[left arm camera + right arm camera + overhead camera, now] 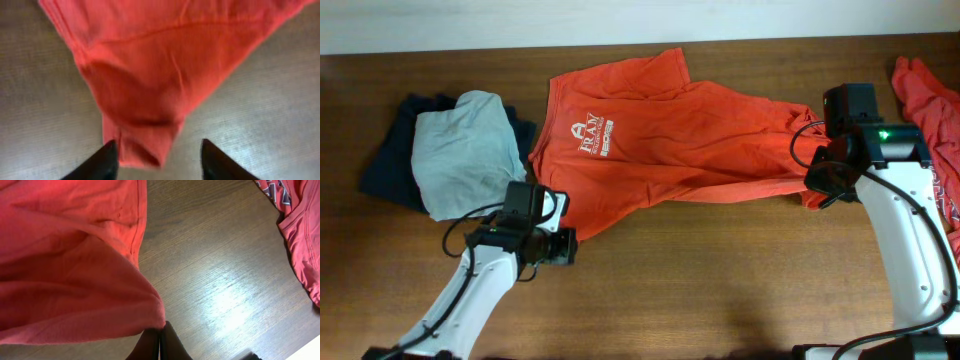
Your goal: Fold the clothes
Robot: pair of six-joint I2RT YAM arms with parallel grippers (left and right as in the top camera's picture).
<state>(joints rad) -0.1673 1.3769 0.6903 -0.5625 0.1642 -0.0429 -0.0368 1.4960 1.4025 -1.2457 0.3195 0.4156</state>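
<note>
We find 1 orange-red T-shirt [690,130] spread across the middle of the table [720,290], chest side up, its white lettering [595,135] towards the left end. The cloth is wrinkled and drawn out towards the right.

The left gripper [159,161] sits at the shirt's lower left corner. Its 2 fingers [107,160] stand apart, and the hemmed corner lies between them, close against the left finger. A gap shows on the other side, so we record no grip here.

The right gripper [160,337] is at the shirt's right end. Its fingers are pressed together, and a fold of the cloth runs to a point at their tips, pinched there.

A second T-shirt [932,110] in a pinker red lies bunched at the right edge of the table, apart from the first. At the left, a grey garment [460,150] rests on a dark garment [385,170], just beside the spread shirt's sleeve.
</note>
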